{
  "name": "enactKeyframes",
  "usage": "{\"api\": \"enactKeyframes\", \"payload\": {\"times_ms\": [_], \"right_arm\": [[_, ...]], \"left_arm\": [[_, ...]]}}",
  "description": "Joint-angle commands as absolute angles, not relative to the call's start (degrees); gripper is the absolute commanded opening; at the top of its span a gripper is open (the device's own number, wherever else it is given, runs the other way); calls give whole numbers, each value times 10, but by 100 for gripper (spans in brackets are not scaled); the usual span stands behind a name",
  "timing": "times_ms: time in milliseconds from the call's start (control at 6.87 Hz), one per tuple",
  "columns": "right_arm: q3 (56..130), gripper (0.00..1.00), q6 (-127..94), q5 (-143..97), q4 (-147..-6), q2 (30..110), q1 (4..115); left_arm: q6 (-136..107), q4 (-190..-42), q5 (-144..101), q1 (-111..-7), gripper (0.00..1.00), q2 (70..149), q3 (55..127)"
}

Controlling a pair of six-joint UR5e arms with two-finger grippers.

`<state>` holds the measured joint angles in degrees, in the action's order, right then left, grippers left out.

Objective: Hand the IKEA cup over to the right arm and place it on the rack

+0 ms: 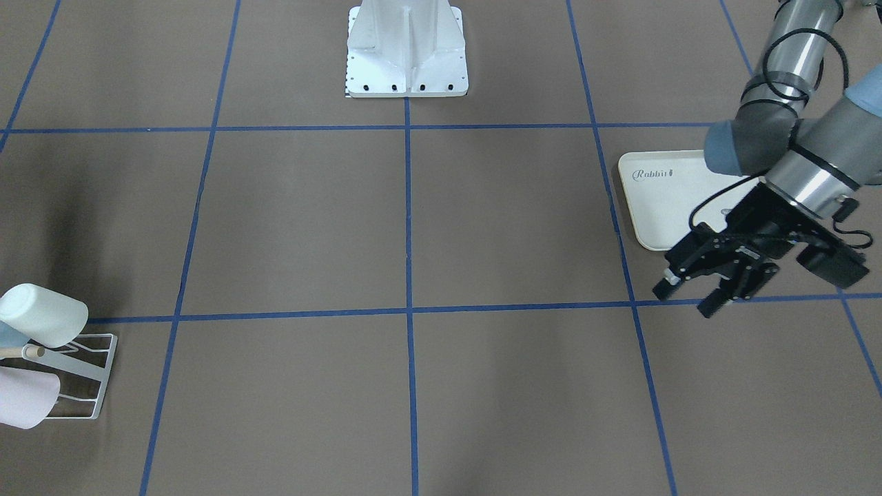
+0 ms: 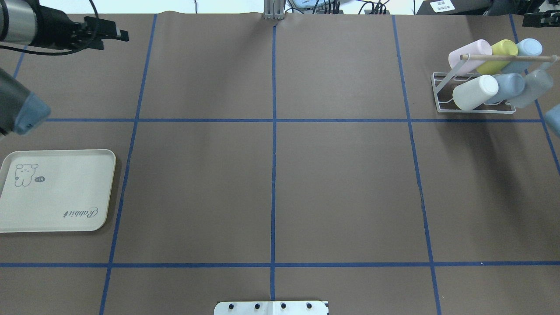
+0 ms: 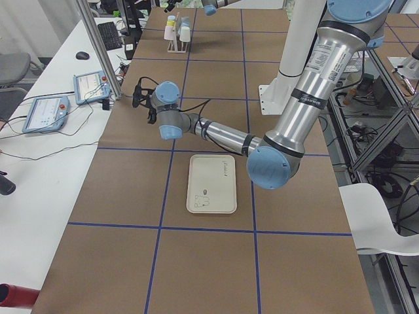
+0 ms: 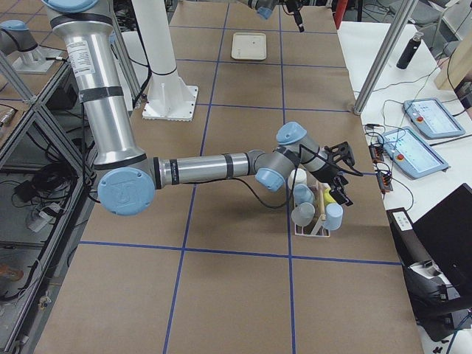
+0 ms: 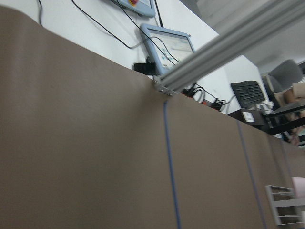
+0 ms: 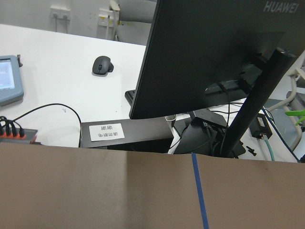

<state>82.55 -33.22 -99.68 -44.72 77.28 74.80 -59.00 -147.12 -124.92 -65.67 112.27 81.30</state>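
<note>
The white wire rack (image 2: 442, 94) with its wooden dowel (image 2: 507, 57) stands at the far right of the table. It holds several cups, among them a white one (image 2: 474, 92), a pink one (image 2: 470, 50) and a yellow one (image 2: 498, 54). The rack also shows in the front view (image 1: 93, 372). My left gripper (image 1: 689, 296) is open and empty, hovering near the rabbit tray, far from the rack. My right gripper (image 4: 339, 173) hangs just beyond the rack by the table's far edge. It is open. Neither gripper holds a cup.
The cream rabbit-print tray (image 2: 57, 190) lies bare on the table's left side. The robot's white base (image 1: 406, 52) is at the near edge. Operator panels and cables (image 3: 59, 104) lie beyond the far edge.
</note>
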Motion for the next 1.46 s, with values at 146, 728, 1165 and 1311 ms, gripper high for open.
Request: {"api": "enactKeyframes", "payload": {"times_ms": [146,728,1165,1311], "right_arm": [[826,100,-104,-1237,-603,776,874],[830,100,195,-1309,-846,776,923],[824,100,196,-1309,-857,790,919],[823,100,189,-1309,-856,791,911]], "left_arm": [[-210,-1256,-1259,-788,100,1064,813],[75,-935,-1343,-918,100,1052,816],[79,-802,-1355,-937,100,1048,880],[76,-775,-1356,-937,100,1047,909]]}}
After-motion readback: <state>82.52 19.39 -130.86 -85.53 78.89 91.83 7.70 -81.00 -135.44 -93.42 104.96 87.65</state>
